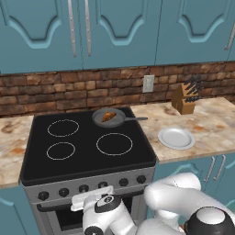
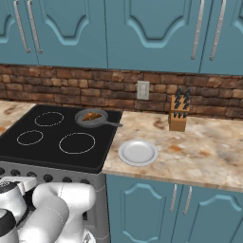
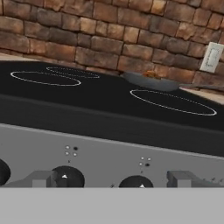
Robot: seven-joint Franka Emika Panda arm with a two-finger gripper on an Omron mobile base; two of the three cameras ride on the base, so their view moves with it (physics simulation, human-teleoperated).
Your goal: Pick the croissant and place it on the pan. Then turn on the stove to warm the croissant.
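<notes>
The stove (image 1: 87,142) takes up the left of the left base view, a black glass top with white ring burners set into the marbled tabletop (image 1: 211,131), and a grey front panel carrying a row of dark round knobs (image 1: 83,188). Low in front of that panel sits the end effector (image 1: 92,198); in the hand view two grey fingers (image 3: 39,179) stand well apart, with two knobs (image 3: 67,176) showing between them and nothing gripped. On the right rear burner rests the pan (image 1: 109,118), its thin handle pointing right over the tabletop edge. The croissant (image 1: 108,116) lies inside the pan, golden-brown against the dark base. Further right, a white round plate (image 1: 176,138) sits on the tabletop near the stove. Behind it, by the brick wall, stands a wooden knife block (image 1: 185,98), with a white wall outlet (image 1: 148,83) to its left.
</notes>
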